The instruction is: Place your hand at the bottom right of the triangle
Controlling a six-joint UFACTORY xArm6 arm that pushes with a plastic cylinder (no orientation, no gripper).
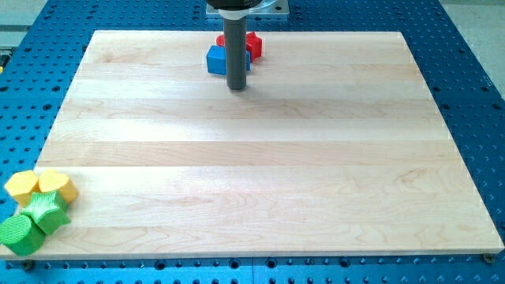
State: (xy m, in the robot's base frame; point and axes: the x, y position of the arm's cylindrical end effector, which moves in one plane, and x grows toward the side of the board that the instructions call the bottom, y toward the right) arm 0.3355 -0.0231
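Note:
My tip (pixel 237 87) rests on the wooden board (pixel 268 173) near the view's top centre. A blue block (pixel 215 60), whose shape is partly hidden by the rod, lies just to the left of the rod and slightly above the tip. A red block (pixel 252 45), jagged in outline, lies just right of the rod, further toward the view's top. Blue also shows just right of the rod, against the red block. I cannot tell which block is the triangle.
At the board's bottom left corner sits a cluster: two yellow blocks (pixel 22 185) (pixel 57 185), a green star-like block (pixel 44 211) and a green round block (pixel 17 234). A blue perforated table (pixel 465 71) surrounds the board.

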